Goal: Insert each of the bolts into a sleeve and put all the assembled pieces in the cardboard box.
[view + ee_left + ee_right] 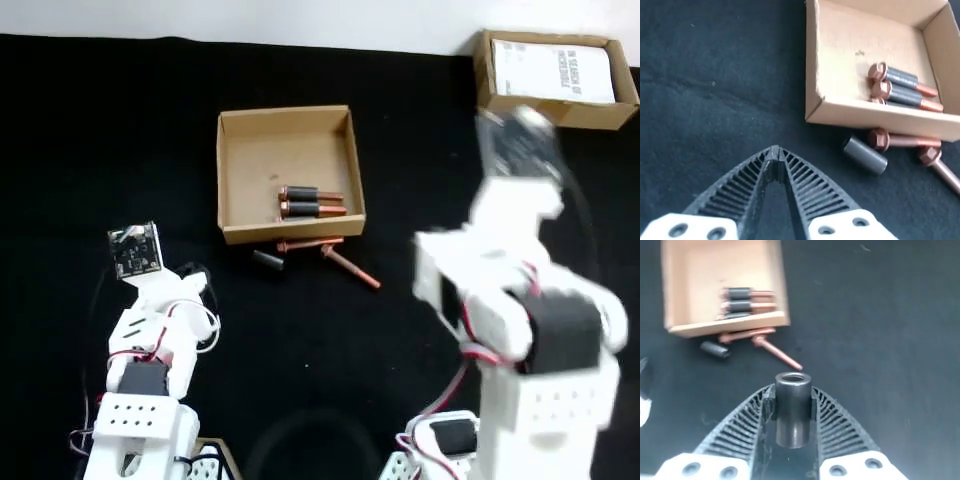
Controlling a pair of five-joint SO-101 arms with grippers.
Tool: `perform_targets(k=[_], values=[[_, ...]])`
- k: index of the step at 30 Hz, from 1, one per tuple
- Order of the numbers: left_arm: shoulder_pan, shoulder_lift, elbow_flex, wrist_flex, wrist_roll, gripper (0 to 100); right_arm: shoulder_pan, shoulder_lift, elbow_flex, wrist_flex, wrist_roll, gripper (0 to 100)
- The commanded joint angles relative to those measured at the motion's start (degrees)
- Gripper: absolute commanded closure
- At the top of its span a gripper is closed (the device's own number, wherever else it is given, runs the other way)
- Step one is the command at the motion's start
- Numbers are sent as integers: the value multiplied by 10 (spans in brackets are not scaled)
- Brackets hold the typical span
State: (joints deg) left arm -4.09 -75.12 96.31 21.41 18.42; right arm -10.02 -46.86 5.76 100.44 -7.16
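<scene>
Right tool (792, 390): clamped on one dark sleeve (792, 415). Left tool (776, 152): closed, empty. Ahead of left tool: cardboard box (840, 107) containing assembled pieces (900, 80). Beside the box's near wall, on bench (715, 75): loose sleeve (865, 155), two bolts (904, 141).

A black cloth (120, 130) covers the surface. At 12 o'clock a pale strip (250, 18) runs beyond its edge. At 1 o'clock a small carton (600, 116) holds a white printed sheet (555, 70).
</scene>
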Motion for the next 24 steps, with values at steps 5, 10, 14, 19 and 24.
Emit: perform_targets(k=[5,10,14,19,24], values=[[28,9,-231,253,-11,970,191,-237,313,-88,-13,991],[96,9,-399,401,-39,970,283,-378,485,-206,60,991],[179,10,-449,460,-31,970,338,-471,608,-284,89,991],[264,70,-451,469,78,970,385,-552,713,-348,113,991],[270,279,-545,469,116,970,422,-582,769,-385,127,991]])
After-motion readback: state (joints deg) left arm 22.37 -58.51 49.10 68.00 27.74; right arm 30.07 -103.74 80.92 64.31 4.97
